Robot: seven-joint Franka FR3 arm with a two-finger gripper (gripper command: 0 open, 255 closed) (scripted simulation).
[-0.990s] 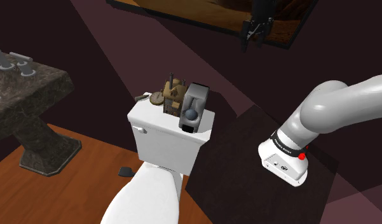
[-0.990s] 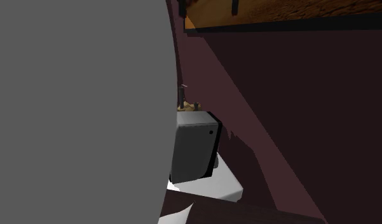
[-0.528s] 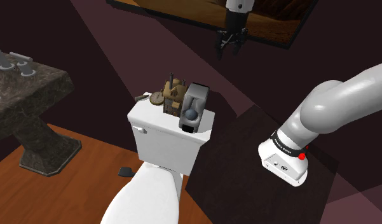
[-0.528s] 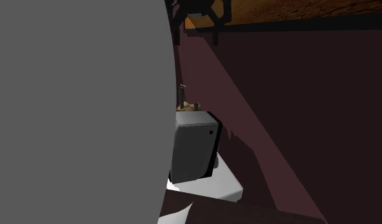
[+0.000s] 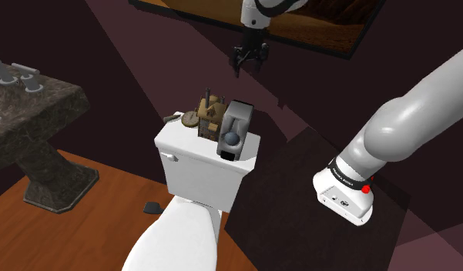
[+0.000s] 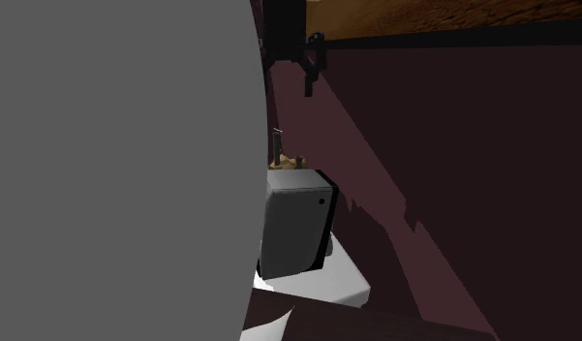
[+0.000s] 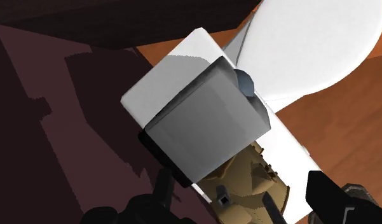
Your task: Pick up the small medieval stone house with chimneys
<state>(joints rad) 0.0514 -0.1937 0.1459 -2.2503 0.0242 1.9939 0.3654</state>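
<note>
Gripper [image 5: 250, 63], fingers apart, is hovering well above the toilet tank [image 5: 192, 163]. The small stone house [image 5: 209, 114] is sitting on the tank lid, its near side half hidden by a grey box [image 5: 237, 123]; across the room, a large grey mass [image 6: 114, 165] is blocking most of it.

Dark maroon walls [image 5: 129, 69] carry slanting bands of paler light; a black-framed brown panel [image 5: 322, 23] hangs high on one; the floor [image 5: 106, 192] is orange-brown wood; a white toilet [image 5: 199, 165] backs onto the wall; a dark stone pedestal sink [image 5: 37, 108] stands at the shoulder view's left.
</note>
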